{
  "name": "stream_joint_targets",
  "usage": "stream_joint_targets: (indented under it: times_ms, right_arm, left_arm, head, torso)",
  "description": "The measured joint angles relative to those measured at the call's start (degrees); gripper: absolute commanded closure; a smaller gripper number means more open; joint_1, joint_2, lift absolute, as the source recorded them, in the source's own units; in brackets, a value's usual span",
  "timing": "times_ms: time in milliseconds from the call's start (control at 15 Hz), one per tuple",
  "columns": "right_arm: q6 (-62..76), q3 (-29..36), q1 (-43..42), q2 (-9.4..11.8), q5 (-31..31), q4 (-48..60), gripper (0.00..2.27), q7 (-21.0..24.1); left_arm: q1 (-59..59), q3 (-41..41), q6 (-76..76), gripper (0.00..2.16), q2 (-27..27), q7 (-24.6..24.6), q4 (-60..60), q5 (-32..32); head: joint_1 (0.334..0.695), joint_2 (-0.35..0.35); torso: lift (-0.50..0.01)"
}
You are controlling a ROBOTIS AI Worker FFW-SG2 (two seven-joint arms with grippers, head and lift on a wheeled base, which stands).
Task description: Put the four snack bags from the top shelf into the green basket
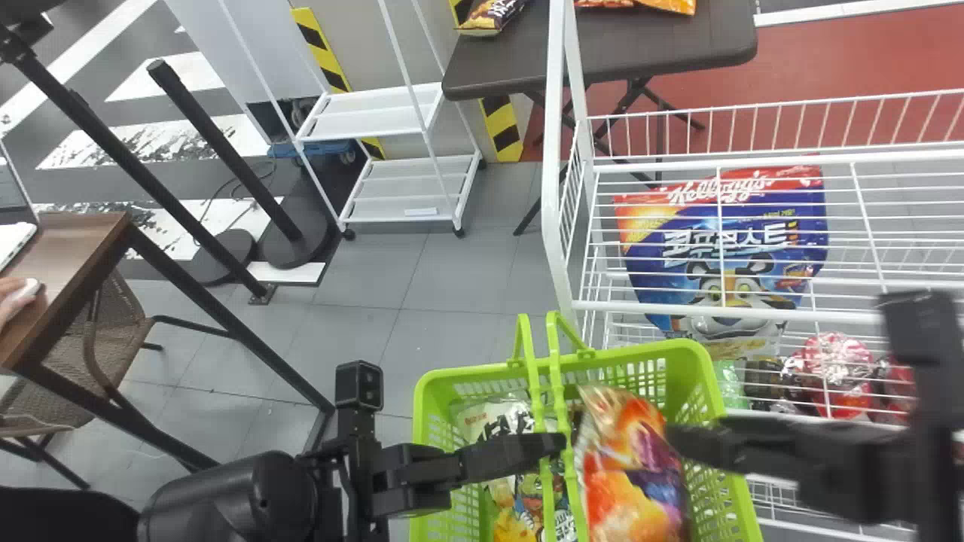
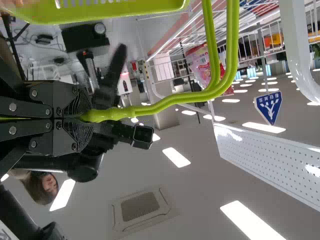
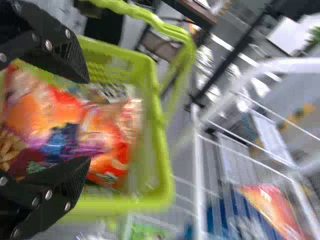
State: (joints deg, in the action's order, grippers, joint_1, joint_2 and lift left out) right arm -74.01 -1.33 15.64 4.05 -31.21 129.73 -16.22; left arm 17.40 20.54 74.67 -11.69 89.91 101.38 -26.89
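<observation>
Green handles clamped in the left end effector, the basket holds at least two snack bags, the remainder unclear, while the right end effector gapes, gripping nothing.

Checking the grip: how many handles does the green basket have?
2: a left handle and a right handle, side by side above the basket, both pinched by the left hand.

Left arm in from lower left of head view; left gripper points to robot's right, fingers pressed together; right wrist at the right side, right gripper pointing left, fingers spread; grippers face each other, tips apart.
</observation>
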Motion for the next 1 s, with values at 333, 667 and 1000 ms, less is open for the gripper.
stream_joint_targets:
  times_ms: [333,667,1000]
  right_arm:
    - [17.5,9.4,-7.8,0.0,13.9,-7.7,0.02,0.7]
    - [32.2,12.0,-20.5,0.1,26.1,-27.3,0.02,0.8]
    - [44.1,14.7,-29.3,0.1,33.5,-42.7,0.06,3.9]
  left_arm:
    - [0.1,-0.1,0.0,2.15,0.0,0.0,0.0,0.0]
    - [0.5,0.3,0.0,2.15,0.1,0.0,0.0,-0.1]
    - [1.3,0.9,-0.2,2.15,0.2,0.0,0.0,-0.3]
  head:
    - [0.695,0.003]
    - [0.695,-0.131]
    - [0.695,-0.194]
  torso:
    - [0.0]
    - [0.0]
    - [0.0]
